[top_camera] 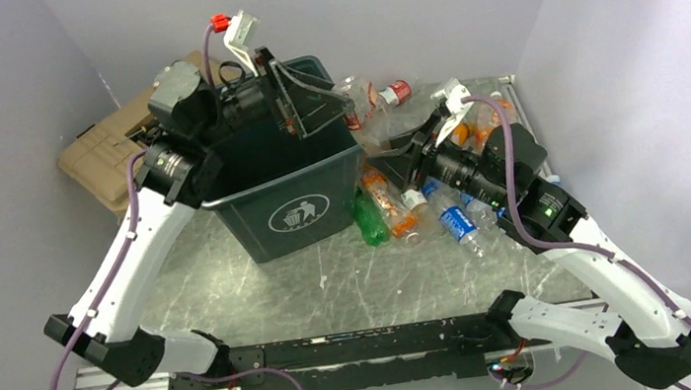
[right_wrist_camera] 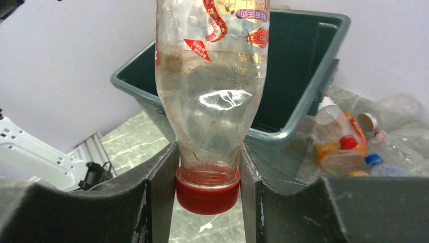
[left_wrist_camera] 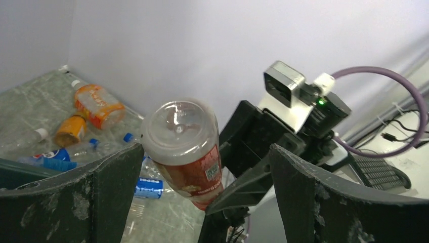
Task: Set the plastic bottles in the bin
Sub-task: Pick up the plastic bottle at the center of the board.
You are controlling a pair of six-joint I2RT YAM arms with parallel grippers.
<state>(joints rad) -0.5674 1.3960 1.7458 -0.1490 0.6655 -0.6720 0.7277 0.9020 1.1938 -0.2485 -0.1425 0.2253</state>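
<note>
pale lavender walls close round a scratched grey table point(top_camera: 263, 285). from above, the dark green bin point(top_camera: 330, 182) stands left of centre with a white trash-can logo point(top_camera: 294, 216) on its front; its inside is too dark to read. a tan case point(top_camera: 107, 150) sits behind it. loose plastic bottles point(top_camera: 391, 207) lie just right of the bin.

left wrist: the left gripper point(left_wrist_camera: 206, 149) has its fingers spread wide. a clear red-labelled bottle point(left_wrist_camera: 184, 147) shows in the gap, base toward the lens. on the table beyond lies a blue pepsi bottle point(left_wrist_camera: 149, 187).

right wrist: the right gripper point(right_wrist_camera: 210, 152) is clamped on that bottle's neck by its red cap point(right_wrist_camera: 207, 195), near the bin's rim. the label's script is unreadable.
</note>
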